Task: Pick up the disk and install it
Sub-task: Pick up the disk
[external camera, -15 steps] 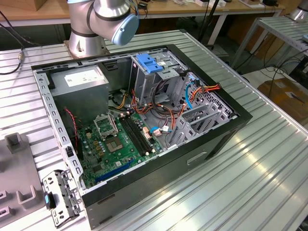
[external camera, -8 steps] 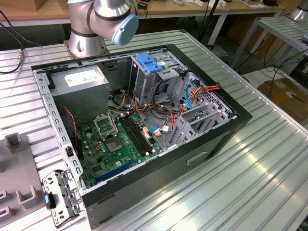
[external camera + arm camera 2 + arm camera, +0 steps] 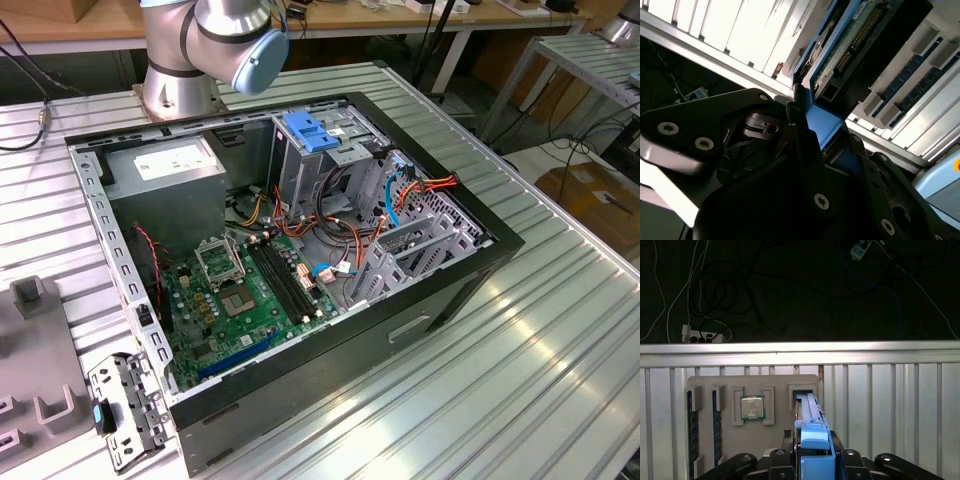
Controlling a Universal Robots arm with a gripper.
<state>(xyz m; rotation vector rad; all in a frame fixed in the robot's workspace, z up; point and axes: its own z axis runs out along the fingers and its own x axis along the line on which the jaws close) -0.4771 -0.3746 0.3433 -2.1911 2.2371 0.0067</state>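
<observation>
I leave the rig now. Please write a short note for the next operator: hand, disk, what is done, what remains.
The hand is shut on the disk, at its blue frame, as both wrist views suggest.
The disk stands on edge at its slot in the grey parts tray; lifted or not, I cannot tell.
Done: the grasp.
Left: the disk is not yet in the open computer case.

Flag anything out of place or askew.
Nothing looks damaged or spilled. One stray: a loose grey metal bracket with a blue tab lies on the ribbed metal table beside the open black computer case. The blue-framed dark disk sits straight in the gripper.
</observation>
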